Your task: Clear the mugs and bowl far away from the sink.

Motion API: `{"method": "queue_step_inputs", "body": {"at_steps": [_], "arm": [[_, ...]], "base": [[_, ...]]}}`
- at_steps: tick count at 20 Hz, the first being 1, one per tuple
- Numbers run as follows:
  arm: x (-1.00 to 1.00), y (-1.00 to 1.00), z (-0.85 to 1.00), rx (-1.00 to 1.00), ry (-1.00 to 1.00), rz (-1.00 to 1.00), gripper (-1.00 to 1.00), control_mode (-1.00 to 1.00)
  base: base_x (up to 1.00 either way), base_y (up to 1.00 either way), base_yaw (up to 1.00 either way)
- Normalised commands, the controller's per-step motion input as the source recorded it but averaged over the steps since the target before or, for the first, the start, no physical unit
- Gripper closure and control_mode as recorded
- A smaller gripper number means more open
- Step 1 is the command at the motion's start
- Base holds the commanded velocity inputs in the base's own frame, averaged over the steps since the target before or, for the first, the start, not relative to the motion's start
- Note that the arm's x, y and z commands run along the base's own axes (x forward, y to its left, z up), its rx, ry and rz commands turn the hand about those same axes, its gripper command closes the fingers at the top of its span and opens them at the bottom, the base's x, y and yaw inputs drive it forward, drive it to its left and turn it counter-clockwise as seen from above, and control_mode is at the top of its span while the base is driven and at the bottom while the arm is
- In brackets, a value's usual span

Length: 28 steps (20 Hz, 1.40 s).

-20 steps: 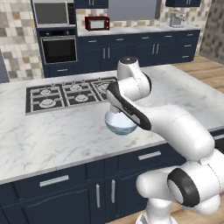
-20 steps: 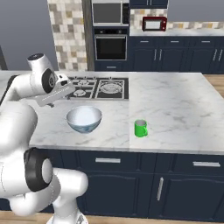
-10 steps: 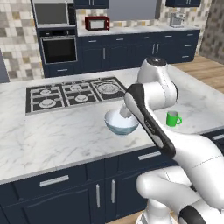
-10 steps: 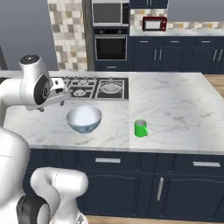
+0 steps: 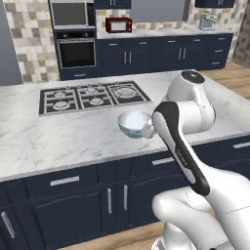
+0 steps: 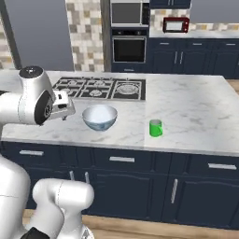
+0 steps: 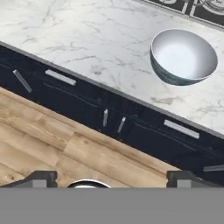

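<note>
bowl [image 6: 99,116] upright on marble counter [image 6: 196,112] near front edge, green mug [image 6: 155,128] well right of it, gripper [image 7: 111,178] jaws wide apart, empty, beside bowl

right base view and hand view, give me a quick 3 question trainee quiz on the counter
1. True or false: the pale blue-white glassy bowl stands upright on the white marble counter.
2. Which stands nearer the black gas cooktop: the bowl or the bright green mug?
3. The gripper is: A open and empty, B shut on the bowl, C shut on the mug.

Key: 1 true. 2 the bowl. 3 A.
</note>
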Motion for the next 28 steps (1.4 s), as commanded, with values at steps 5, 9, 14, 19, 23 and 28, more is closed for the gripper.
{"method": "queue_step_inputs", "body": {"at_steps": [5, 9, 14, 19, 23, 28], "arm": [[0.0, 0.0, 0.0, 0.0, 0.0, 0.0, -1.0, 1.0], [0.0, 0.0, 0.0, 0.0, 0.0, 0.0, -1.0, 1.0], [0.0, 0.0, 0.0, 0.0, 0.0, 0.0, -1.0, 1.0], [0.0, 0.0, 0.0, 0.0, 0.0, 0.0, -1.0, 1.0], [0.0, 0.0, 0.0, 0.0, 0.0, 0.0, -1.0, 1.0], [0.0, 0.0, 0.0, 0.0, 0.0, 0.0, -1.0, 1.0]], "base": [[-0.44, 0.0, 0.69], [-0.4, 0.0, 0.77], [-0.18, 0.0, 0.84], [-0.11, 0.0, 0.92], [-0.16, 0.0, 0.95], [-0.12, 0.03, 0.95]]}}
